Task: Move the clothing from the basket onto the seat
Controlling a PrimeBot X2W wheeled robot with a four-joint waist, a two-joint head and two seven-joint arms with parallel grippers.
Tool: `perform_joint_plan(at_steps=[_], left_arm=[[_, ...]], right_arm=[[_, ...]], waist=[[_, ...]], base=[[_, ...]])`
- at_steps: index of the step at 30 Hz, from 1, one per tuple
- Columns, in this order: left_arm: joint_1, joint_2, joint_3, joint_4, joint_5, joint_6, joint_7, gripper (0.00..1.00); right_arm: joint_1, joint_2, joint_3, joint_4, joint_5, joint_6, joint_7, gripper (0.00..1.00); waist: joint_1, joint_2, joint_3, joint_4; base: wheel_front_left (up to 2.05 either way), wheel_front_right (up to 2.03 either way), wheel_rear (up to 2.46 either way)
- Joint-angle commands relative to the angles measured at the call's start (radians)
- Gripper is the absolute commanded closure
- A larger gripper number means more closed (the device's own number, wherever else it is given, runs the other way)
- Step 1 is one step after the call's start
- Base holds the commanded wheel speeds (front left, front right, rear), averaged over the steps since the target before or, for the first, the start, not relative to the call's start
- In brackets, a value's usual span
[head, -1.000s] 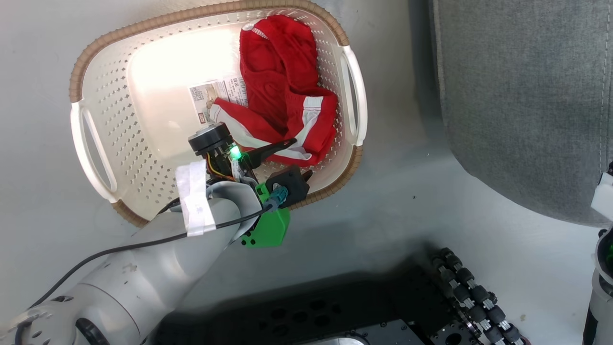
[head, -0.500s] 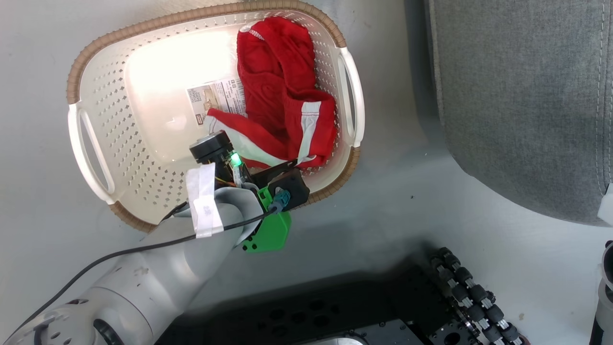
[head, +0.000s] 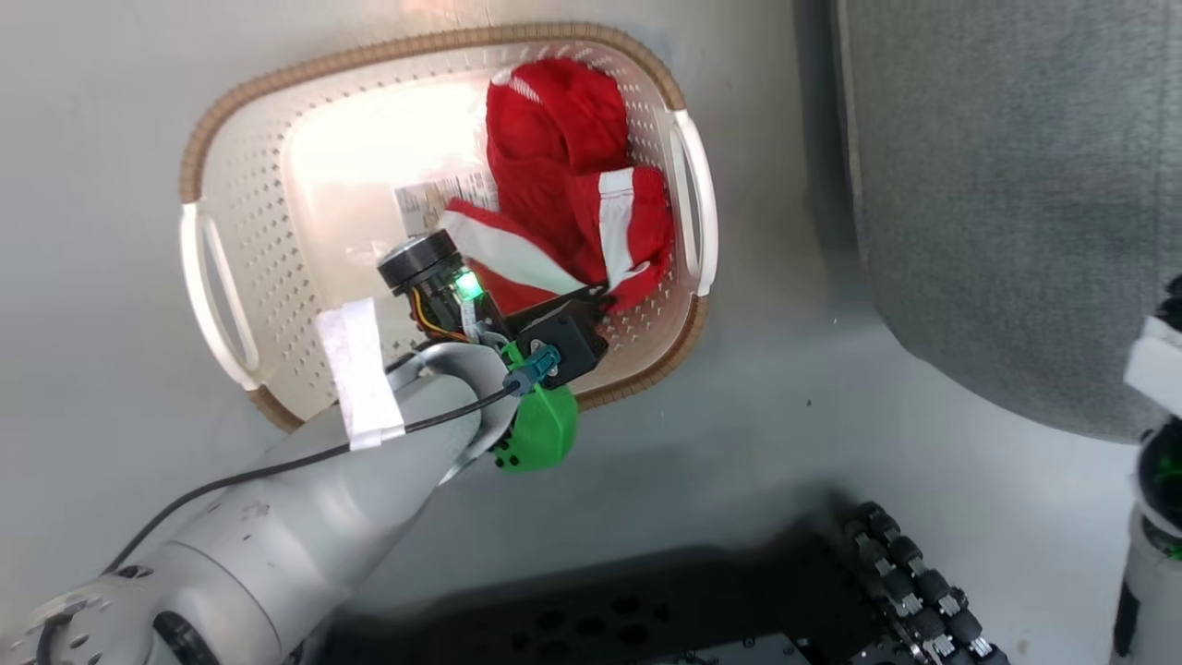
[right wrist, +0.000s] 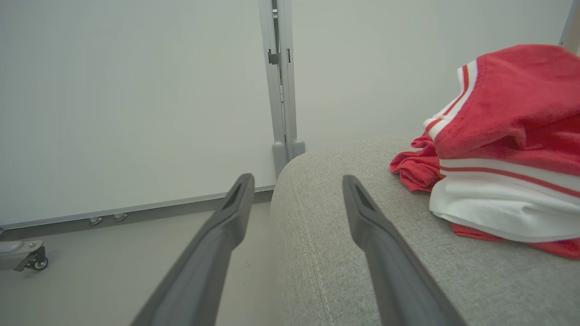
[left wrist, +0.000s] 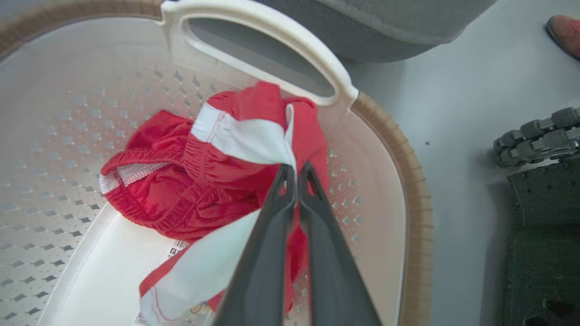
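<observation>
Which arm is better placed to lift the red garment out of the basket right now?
Left. The left gripper is shut on the red garment inside the basket; the right gripper hangs open at the seat, far from it.

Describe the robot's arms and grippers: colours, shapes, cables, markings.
The left forearm is rounded silver-grey, banded with white tape; a black cable runs along it to a teal plug. Its wrist bears a green light and a bright green mount. The left gripper and right gripper each have two long, dark grey, tapering jaws.

Basket (head: 249, 277) is glossy plastic; clothing (head: 554, 166) is soft cloth.
</observation>
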Motion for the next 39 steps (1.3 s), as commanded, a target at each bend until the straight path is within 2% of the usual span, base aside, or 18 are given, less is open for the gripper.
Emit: perform_joint_plan(at_steps=[1, 5, 8, 13, 22, 28, 33, 39], left_arm=[[0.018, 0.021, 0.001, -0.033, -0.046, -0.003, -0.003, 1.0], [0.063, 0.06, 0.046, -0.115, -0.146, -0.003, -0.004, 1.0], [0.139, 0.067, 0.123, -0.168, -0.199, -0.003, -0.004, 1.0], [0.281, 0.066, 0.284, -0.238, -0.219, -0.003, -0.004, 1.0], [0.529, 0.052, 0.586, -0.388, -0.157, -0.003, -0.004, 1.0], [0.649, 0.022, 0.735, -0.481, -0.071, -0.003, -0.003, 1.0], [0.71, -0.01, 0.818, -0.571, 0.004, -0.003, -0.003, 1.0], [0.731, -0.013, 0.848, -0.671, 0.062, -0.003, -0.003, 1.0]], right_arm=[[-0.008, -0.001, 0.014, 0.011, -0.008, -0.002, -0.003, 0.0], [0.005, -0.001, 0.043, 0.044, -0.018, -0.002, -0.003, 0.0], [0.035, -0.001, 0.071, 0.073, -0.034, -0.002, -0.003, 0.0], [0.092, -0.001, 0.127, 0.142, -0.039, -0.002, -0.003, 0.0], [0.204, -0.002, 0.226, 0.255, -0.026, -0.002, -0.003, 0.0], [0.269, -0.001, 0.302, 0.335, -0.033, -0.002, -0.003, 0.0], [0.313, -0.001, 0.365, 0.391, -0.034, -0.002, -0.003, 0.0], [0.349, -0.002, 0.397, 0.415, -0.043, -0.002, -0.003, 0.0]], waist=[[0.0, 0.0, -0.093, 0.018], [0.0, 0.0, -0.199, 0.03], [0.0, 0.0, -0.293, 0.037], [0.0, 0.0, -0.452, 0.047], [0.0, 0.0, -0.704, 0.044], [0.0, 0.0, -0.839, 0.019], [0.0, 0.0, -0.918, 0.004], [0.0, 0.0, -0.961, -0.014]], base=[[0.0, 0.0, 0.0], [0.0, 0.0, 0.0], [0.0, 0.0, 0.0], [0.0, 0.0, 0.0], [0.0, 0.0, 0.0], [0.0, 0.0, 0.0], [0.0, 0.0, 0.0], [0.0, 0.0, 0.0]])
